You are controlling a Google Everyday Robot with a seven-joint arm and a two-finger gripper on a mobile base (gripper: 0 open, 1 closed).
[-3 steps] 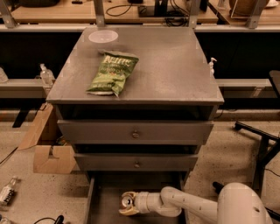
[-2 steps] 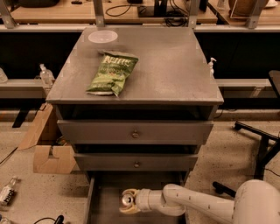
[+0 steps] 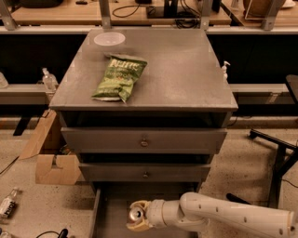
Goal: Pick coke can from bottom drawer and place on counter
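The counter (image 3: 186,69) takes up the most room: a broad grey metal top with a slightly worn surface, seen from the front and above. Behind the counter's far edge runs a long wooden workbench (image 3: 56,14) with cables on it. Below the counter's front edge, two closed grey upper drawers (image 3: 186,141) sit one over the other, each with a small round knob at its middle.

A white arm (image 3: 233,218) comes in low from the right, well below the counter's front edge, and reaches left over the bottom drawer (image 3: 111,209). That drawer stands pulled out beneath the two closed ones, with its flat grey floor showing.

On the counter's left half lies a green chip bag (image 3: 120,78), flat and slightly askew, near the front edge. On the floor, left of the counter and lower down, stands an open cardboard box (image 3: 56,167). A white round bowl (image 3: 109,39) rests at the counter's far left corner, just behind the bag.

The end effector (image 3: 137,216) is above the open drawer, straight below the counter's front edge and a little left of its middle. Its tan fingers (image 3: 138,227) are closed around the coke can (image 3: 136,214), one above and one below. The can's silver top faces the camera, and the can is held above the bottom drawer, not up on the counter.
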